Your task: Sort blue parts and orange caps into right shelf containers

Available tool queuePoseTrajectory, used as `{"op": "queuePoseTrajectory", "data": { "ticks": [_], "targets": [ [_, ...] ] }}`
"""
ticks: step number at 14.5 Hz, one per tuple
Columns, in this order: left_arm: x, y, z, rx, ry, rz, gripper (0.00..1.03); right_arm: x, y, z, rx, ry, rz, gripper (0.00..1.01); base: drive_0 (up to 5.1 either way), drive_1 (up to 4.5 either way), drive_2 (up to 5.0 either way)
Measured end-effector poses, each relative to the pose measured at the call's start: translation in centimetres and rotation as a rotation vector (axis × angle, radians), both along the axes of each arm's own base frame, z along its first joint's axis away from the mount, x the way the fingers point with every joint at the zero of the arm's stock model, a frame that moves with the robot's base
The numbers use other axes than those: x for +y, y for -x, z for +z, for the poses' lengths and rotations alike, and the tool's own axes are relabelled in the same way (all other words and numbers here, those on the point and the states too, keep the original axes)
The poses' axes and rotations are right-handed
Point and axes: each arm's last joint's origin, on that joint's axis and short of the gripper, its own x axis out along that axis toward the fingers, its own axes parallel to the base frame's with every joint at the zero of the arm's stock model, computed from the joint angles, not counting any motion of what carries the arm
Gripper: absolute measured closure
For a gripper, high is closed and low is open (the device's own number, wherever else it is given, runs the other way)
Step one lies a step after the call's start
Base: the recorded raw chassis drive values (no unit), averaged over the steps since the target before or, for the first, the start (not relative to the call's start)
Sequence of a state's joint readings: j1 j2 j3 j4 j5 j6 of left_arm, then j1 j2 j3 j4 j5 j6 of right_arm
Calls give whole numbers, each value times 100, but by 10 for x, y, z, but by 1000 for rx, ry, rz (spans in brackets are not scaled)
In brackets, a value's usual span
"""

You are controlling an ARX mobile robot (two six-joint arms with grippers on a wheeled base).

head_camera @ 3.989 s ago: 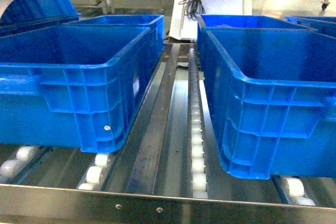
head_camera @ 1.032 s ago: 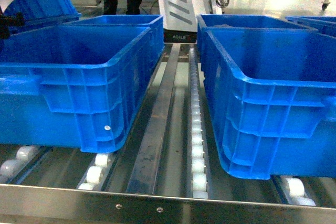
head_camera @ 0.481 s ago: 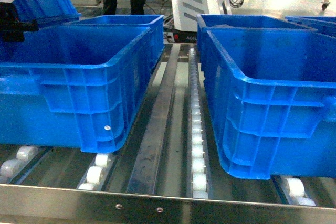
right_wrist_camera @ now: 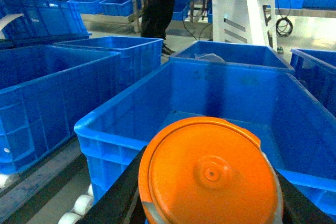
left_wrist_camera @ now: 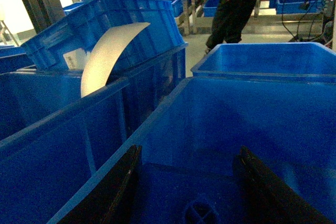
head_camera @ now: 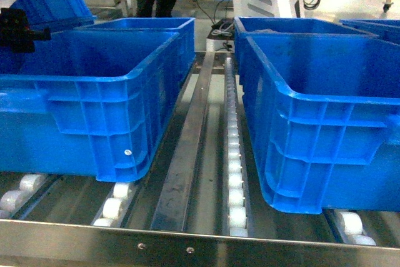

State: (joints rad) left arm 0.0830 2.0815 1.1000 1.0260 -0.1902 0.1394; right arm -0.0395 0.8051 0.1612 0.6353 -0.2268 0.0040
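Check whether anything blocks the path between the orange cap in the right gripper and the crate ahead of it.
Nothing visible does. The right gripper holds the orange cap just before the near rim of the blue crate, whose open top and visible floor look unobstructed.

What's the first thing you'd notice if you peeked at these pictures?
The big orange cap jumps out: the right hand holds it between its dark fingers, just in front of a deep blue crate. Next come the huge blue crates sitting on a metal roller shelf. The left hand hangs over one crate, holding a blue part.
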Motion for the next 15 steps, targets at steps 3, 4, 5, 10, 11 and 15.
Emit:
{"op": "queuePoseTrajectory", "data": {
  "ticks": [3,4,5,10,11,15],
  "targets": [
    [-3,-1,-1,3,-1,-18,51,0,0,0,0,0,0,57,0,0,0],
    [-3,-1,-1,3,-1,-20,38,0,0,0,0,0,0,57,0,0,0],
    [-4,-1,-1,3,-1,-20,24,0,0,0,0,0,0,57,0,0,0],
    [-3,-1,-1,3,-1,-20,5,0,0,0,0,0,0,57,0,0,0],
    [-4,-1,-1,3,-1,-20,5,0,0,0,0,0,0,57,0,0,0],
    [-3,-1,-1,3,-1,-20,5,0,0,0,0,0,0,57,0,0,0]
  ]
}}
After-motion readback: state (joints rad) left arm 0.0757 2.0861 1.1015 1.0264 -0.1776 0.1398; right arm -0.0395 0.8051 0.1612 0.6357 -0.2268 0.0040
